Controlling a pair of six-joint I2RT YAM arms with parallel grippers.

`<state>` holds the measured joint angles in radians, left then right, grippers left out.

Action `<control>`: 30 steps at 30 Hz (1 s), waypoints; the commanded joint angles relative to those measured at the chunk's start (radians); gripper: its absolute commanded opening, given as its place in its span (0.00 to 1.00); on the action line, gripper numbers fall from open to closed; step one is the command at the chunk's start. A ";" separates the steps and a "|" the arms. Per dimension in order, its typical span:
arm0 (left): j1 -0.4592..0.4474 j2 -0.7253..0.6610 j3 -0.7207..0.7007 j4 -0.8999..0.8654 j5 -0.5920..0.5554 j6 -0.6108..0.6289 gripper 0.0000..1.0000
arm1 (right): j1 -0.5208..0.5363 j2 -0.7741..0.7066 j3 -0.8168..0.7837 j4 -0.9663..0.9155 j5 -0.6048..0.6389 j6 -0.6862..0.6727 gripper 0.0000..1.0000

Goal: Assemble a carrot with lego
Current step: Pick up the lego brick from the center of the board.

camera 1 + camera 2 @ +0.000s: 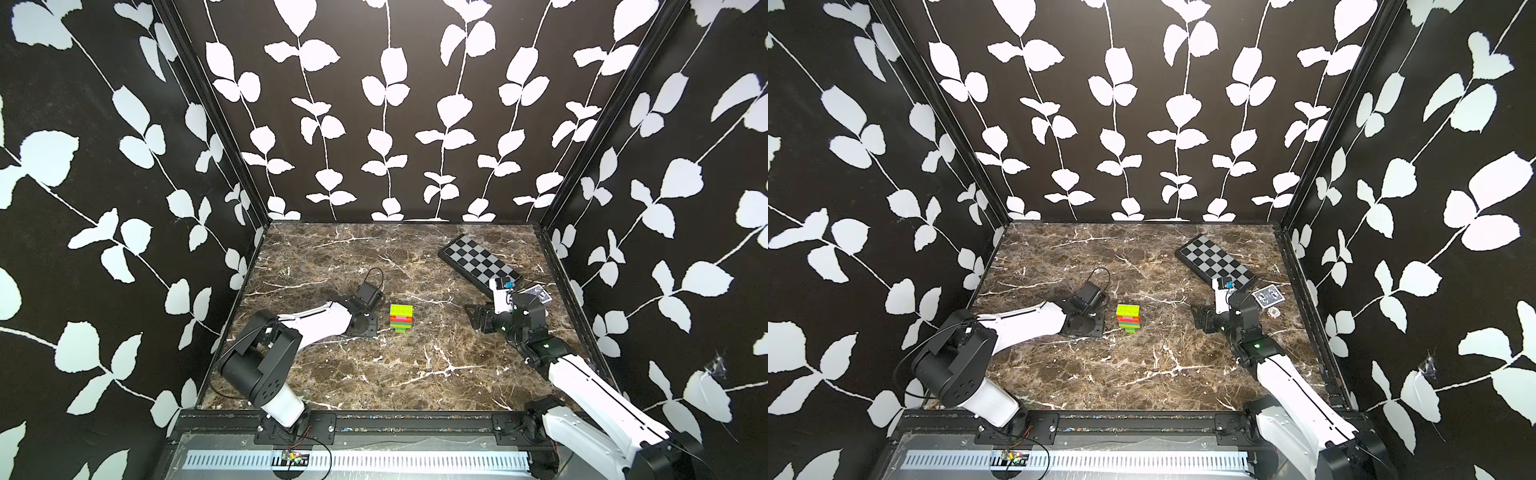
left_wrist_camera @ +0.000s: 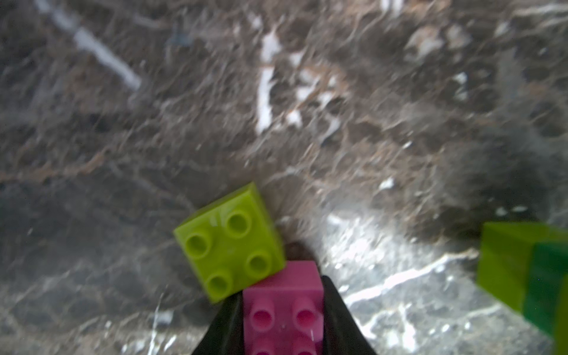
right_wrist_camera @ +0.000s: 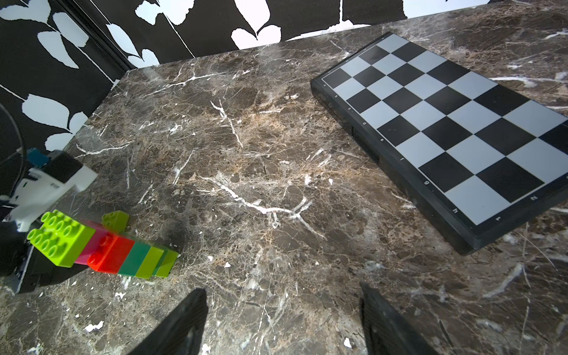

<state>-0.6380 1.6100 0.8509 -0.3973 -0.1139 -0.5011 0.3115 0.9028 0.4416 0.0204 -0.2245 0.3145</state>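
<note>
The carrot point(image 1: 401, 319) lies on the table point(image 1: 415, 374), the board point(image 1: 480, 264) behind to its right

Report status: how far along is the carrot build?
Done: the carrot lies mid-table, a joined striped stack. In hand: the left gripper grips a pink brick, with a lime brick touching its corner; joined or not, can't tell. The right gripper is open, empty. To do, likely: fit both onto the carrot.
</note>
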 commanded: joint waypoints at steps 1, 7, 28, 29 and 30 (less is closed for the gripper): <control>0.010 0.055 0.072 0.008 0.020 0.131 0.35 | 0.005 -0.001 0.030 0.033 -0.004 0.006 0.78; 0.022 0.122 0.108 0.025 0.038 0.176 0.42 | 0.006 -0.023 0.024 0.013 0.007 0.002 0.78; 0.011 0.024 -0.114 0.248 0.031 0.134 0.43 | 0.005 -0.027 0.016 0.021 0.003 0.022 0.78; 0.007 0.023 -0.116 0.251 0.030 0.135 0.43 | 0.005 -0.025 0.018 0.021 0.002 0.021 0.78; 0.003 0.024 -0.117 0.250 0.030 0.134 0.43 | 0.005 -0.025 0.018 0.021 0.002 0.021 0.78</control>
<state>-0.6262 1.6279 0.7731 -0.0986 -0.0952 -0.3634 0.3119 0.8772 0.4416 0.0174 -0.2211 0.3256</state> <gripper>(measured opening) 0.430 0.779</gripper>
